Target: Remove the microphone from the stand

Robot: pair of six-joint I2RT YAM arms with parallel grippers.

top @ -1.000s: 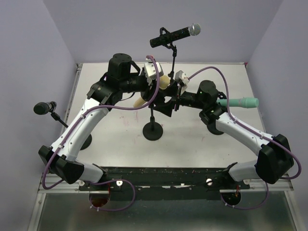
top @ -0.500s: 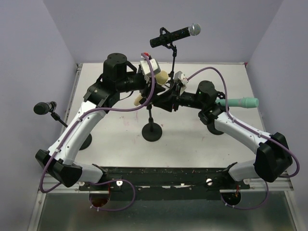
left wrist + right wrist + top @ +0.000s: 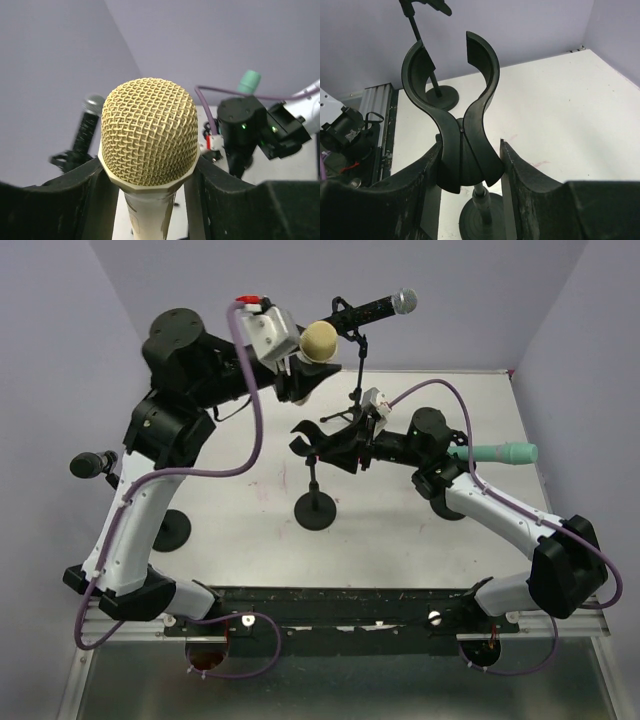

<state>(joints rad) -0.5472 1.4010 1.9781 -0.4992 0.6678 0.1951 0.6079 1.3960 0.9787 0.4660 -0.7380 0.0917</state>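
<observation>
The cream microphone point(image 3: 320, 340) with a gold mesh head point(image 3: 148, 132) is held high above the table, clear of the stand. My left gripper point(image 3: 300, 372) is shut on its body just below the head, one finger on each side point(image 3: 150, 200). The black stand has a round base point(image 3: 317, 512) and a thin pole. Its forked black clip point(image 3: 312, 434) is empty. My right gripper point(image 3: 347, 445) is shut on the lower part of that clip point(image 3: 462, 100), with its fingers point(image 3: 470, 165) pressing both sides above the base point(image 3: 482, 217).
A black microphone with a silver head point(image 3: 365, 312) sits on a stand at the back. Another black microphone point(image 3: 92, 464) stands at the left edge, and a teal one point(image 3: 495, 453) at the right. Purple walls close the table on three sides.
My left arm has lifted the cream microphone out of the clip, straight up. My right gripper has closed on the clip, which now stands empty.
</observation>
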